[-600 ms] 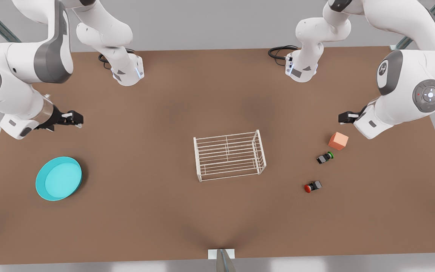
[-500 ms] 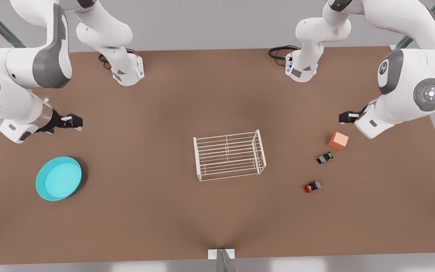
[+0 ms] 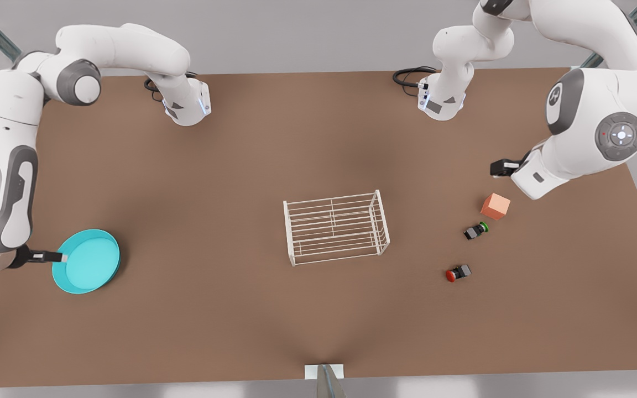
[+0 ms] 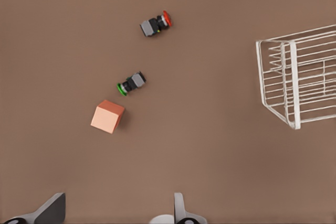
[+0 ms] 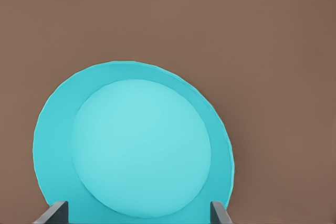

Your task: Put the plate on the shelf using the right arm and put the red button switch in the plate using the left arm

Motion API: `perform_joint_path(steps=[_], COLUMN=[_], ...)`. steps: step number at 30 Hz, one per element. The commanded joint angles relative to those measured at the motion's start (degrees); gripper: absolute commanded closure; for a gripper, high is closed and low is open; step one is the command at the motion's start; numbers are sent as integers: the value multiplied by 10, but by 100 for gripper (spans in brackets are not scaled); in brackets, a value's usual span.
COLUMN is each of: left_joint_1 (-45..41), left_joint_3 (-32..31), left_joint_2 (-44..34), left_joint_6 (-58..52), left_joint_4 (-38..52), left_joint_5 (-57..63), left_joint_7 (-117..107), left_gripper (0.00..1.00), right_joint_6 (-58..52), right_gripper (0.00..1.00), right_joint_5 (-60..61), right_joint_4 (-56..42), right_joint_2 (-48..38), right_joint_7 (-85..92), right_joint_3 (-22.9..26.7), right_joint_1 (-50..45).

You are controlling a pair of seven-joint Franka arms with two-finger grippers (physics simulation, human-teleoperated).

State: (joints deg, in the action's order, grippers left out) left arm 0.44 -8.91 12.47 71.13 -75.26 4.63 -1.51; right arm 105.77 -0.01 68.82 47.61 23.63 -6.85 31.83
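The cyan plate lies flat on the table at the front view's left. My right gripper reaches in at its left rim. In the right wrist view the plate lies just ahead of the right gripper, which is open with fingertips wide apart. The white wire shelf stands mid-table. The red button switch lies on its side at the front view's right. My left gripper hovers open beyond it, above the table; its wrist view shows the switch and shelf.
A green button switch and an orange cube lie between the red switch and the left gripper. Both arm bases stand at the table's far edge. Bare brown table separates the plate from the shelf.
My right arm has swung toward the table's near side and dropped, bringing its gripper from beyond the plate to the plate's left rim. The left gripper has barely shifted.
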Motion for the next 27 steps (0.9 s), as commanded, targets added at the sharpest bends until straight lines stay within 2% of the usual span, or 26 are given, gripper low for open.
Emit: perform_joint_path(steps=[1, 8, 19, 20, 21, 22, 27], left_joint_1=[3, 3, 4, 4, 4, 5, 3], left_joint_3=[-1, -1, -1, -1, -1, 0, -1], left_joint_2=[-1, -1, -1, 0, 0, 0, 0], left_joint_6=[-7, -7, -12, -12, -12, -12, -12], left_joint_4=[0, 0, 9, 9, 9, 9, 9], left_joint_5=[1, 2, 2, 2, 2, 2, 2], left_joint_7=[-7, -7, -6, -6, -6, -6, -18], left_gripper=[0, 0, 0, 0, 0, 0, 0], right_joint_6=[91, 125, 117, 117, 117, 115, 114], right_gripper=[0, 0, 0, 3, 16, 25, 53], right_joint_5=[6, 16, 57, 64, 65, 64, 66], right_joint_4=[-1, -1, 24, 25, 26, 26, 25], right_joint_2=[13, 62, 68, 68, 68, 68, 71], right_joint_7=[197, 223, 221, 221, 221, 222, 241], right_joint_3=[0, 0, -3, -3, -3, -3, -3], right_joint_1=[14, 40, 44, 44, 44, 44, 44])
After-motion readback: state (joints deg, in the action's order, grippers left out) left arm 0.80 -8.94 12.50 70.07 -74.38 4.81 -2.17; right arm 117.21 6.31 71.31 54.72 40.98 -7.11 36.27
